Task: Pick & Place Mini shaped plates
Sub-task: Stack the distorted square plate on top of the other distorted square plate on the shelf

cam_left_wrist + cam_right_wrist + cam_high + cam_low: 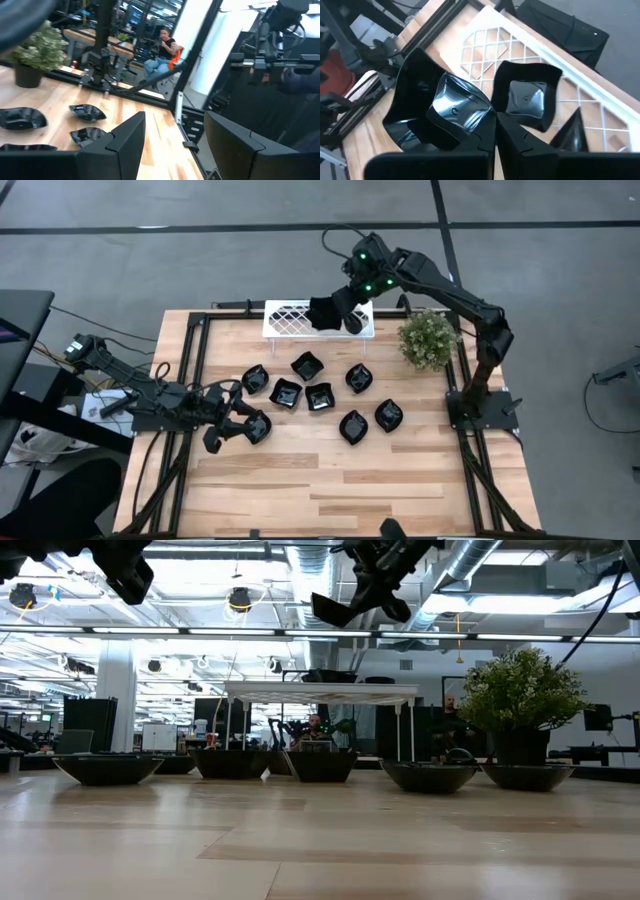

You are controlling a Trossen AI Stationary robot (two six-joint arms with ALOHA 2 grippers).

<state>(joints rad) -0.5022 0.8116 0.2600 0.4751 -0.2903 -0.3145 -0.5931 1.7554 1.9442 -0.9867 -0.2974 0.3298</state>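
Note:
Several glossy black mini shaped plates rest on their bases on the wooden table. One more sits on the white lattice tray at the table's far edge. Above the tray, my right gripper is shut on another black plate. Near the table's left side my left gripper stands open and level, with nothing between its fingers. A plate lies just past its fingertips. My right gripper pinches the plate by its rim between its two fingers, which slant down from the table's right toward the tray. The plate is tilted and lifted clear, hanging in the air above the tray.
A potted green plant stands at the far right, next to the tray. The tray stands raised on thin legs. Black frame rails run along the table's sides. The near half of the table is bare wood. A person sits in the room beyond.

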